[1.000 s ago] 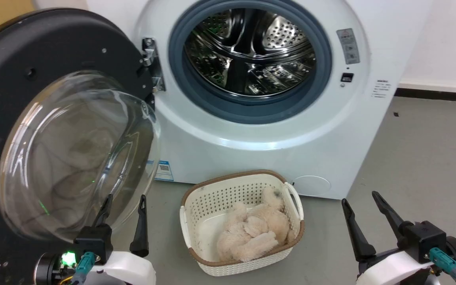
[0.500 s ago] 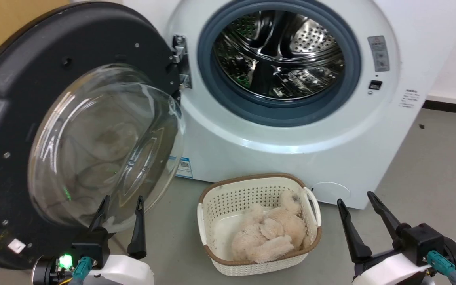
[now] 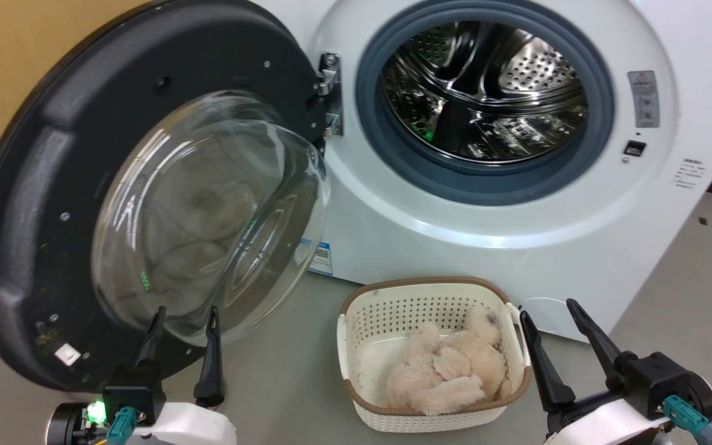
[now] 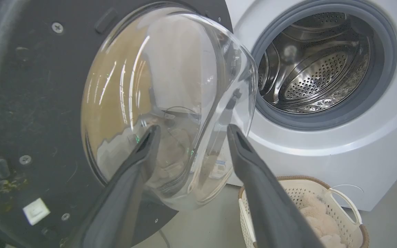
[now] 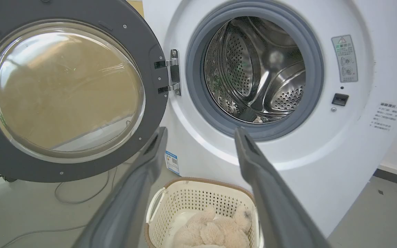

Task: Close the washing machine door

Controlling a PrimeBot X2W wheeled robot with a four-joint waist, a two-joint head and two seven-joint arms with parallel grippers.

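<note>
Head view of a white front-loading washing machine (image 3: 455, 247). Its round porthole, at about 1 o'clock, shows a grey rubber gasket (image 3: 393, 154) around a shiny perforated steel drum (image 3: 486, 93). The washing machine door (image 3: 146, 204) stands wide open and takes up the 9 o'clock side. It has a broad black rim and a bulging clear glass bowl, and it hangs from a metal hinge (image 3: 330, 93) on the porthole's left edge, so it must swing rightward to shut. At 7 o'clock the left pincer (image 3: 186, 312) points up just in front of the bowl's lower edge, its two dark fingers spread apart and holding nothing. It looks not to touch the glass. This is the arm nearer the door, so it probably sits there to push or hook the rim. At 5 o'clock the right pincer (image 3: 546, 309) also points up, fingers spread and empty, well apart from the door. At 6 o'clock a small white laundry basket (image 3: 356, 346) with a brown rim holds a fluffy cream plush (image 3: 449, 371). The basket stands on the grey floor (image 3: 282, 383) just below the porthole. The closing swing has apparently not begun.
</note>
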